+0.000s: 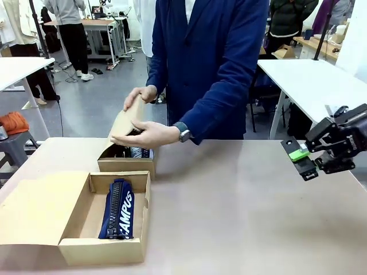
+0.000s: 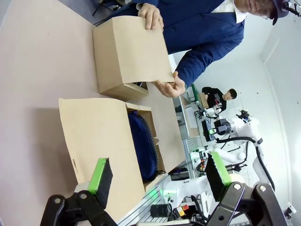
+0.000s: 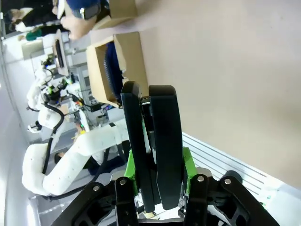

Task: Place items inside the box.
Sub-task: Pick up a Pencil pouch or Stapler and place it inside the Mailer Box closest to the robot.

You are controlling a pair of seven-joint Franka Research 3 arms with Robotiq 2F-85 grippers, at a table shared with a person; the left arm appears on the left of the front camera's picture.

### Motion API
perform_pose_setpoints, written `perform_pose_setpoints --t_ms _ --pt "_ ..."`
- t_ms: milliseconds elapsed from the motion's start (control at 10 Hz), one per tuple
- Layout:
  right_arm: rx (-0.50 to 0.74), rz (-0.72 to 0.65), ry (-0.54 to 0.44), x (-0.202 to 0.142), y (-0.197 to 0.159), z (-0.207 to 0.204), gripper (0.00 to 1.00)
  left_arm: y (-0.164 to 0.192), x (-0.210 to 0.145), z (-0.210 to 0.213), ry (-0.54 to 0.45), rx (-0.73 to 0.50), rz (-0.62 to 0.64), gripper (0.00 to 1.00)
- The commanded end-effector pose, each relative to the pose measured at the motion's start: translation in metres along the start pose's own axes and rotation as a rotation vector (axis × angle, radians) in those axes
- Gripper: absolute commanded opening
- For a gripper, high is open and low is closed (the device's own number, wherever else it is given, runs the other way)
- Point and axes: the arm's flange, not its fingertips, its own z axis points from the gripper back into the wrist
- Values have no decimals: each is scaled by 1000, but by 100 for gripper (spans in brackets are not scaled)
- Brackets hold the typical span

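– Right claw (image 1: pixel 303 156): what has it got?

– It is pinching the black stapler (image 3: pixel 160 122), with the green pads clamped on its two sides. It hangs in the air well to the right of the near box (image 1: pixel 103 252), out by the tabletop's (image 1: pixel 241 217) edge. The left claw (image 2: pixel 157 175) is spread with nothing between its pads, and faces that box from its flap side.

– And the box itself?

– It is open, its flap laid flat to the left. The navy blue zip pouch (image 1: pixel 119 209) lies inside along the right wall, with bare floor beside it. Just behind stands a second box (image 1: pixel 126 166), whose lid (image 1: pixel 123 123) the person's hands (image 1: pixel 146 136) hold half raised.

– What could go wrong?

– The stapler is hard, smooth and hinged. It looks gripped near one end, with most of its length sticking out past the pads, so on a long swing it could tilt or slip. The cardboard is thin and light, and a knock on the wall would likely shove the near box or crumple its rim. If the stapler lands on the soft, rounded fabric pouch, it may roll off crooked. The hands are just behind the near box, so a wide path might meet them.
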Motion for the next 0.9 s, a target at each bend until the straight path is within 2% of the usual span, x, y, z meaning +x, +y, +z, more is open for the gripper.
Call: perform_pose_setpoints --t_ms 0,100,300,600,700,800 --pt "-52 58 30 -110 -34 -100 0 -1 0 0 -15 -18 -19 100" --pt "-91 47 18 -104 -19 -108 0 -1 0 0 -15 -18 -19 100" --pt "-167 118 60 -94 20 -135 0 -1 0 0 -15 -18 -19 100" --pt "-288 204 93 -82 77 -193 0 -1 0 0 -15 -18 -19 100" --pt "-336 224 100 -80 80 -195 0 -1 0 0 -15 -18 -19 100" --pt "-299 247 127 -82 72 -181 0 -1 0 0 -15 -18 -19 100"
